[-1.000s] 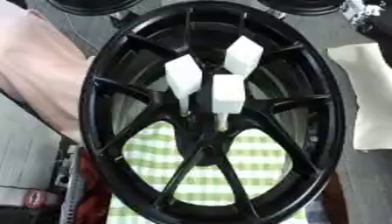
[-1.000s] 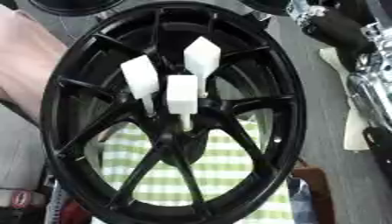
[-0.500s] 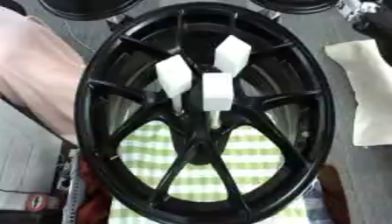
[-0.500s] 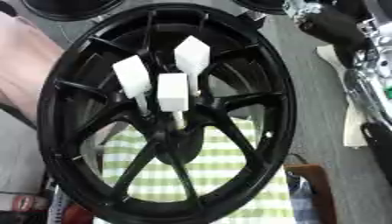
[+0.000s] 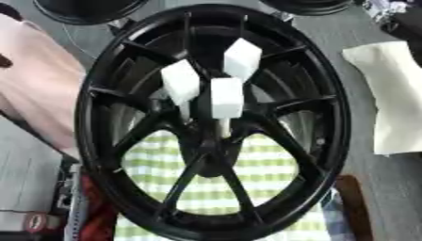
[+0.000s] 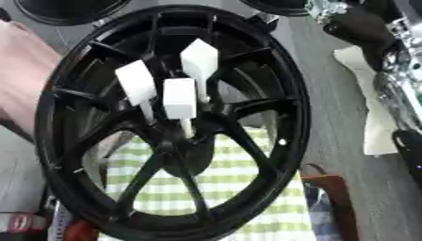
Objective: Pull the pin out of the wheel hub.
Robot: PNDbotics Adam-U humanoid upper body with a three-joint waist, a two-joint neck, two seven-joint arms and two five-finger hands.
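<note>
1. Left eye view: the black wheel hub (image 5: 213, 122) fills the frame, over a green-checked cloth (image 5: 214, 188). Three white pins (image 5: 226, 98) with block-shaped heads stand in its centre, clustered toward 12 o'clock. A pale cloth (image 5: 394, 94) lies at 3 o'clock.
2. Right eye view: the same hub; dark, shiny machinery (image 6: 395, 70) at 2 o'clock. A robot hand shows at the right, but its state cannot be told.

Three pins (image 5: 226, 98) in the wheel hub (image 5: 210, 141), cloth (image 5: 394, 94) right.
</note>
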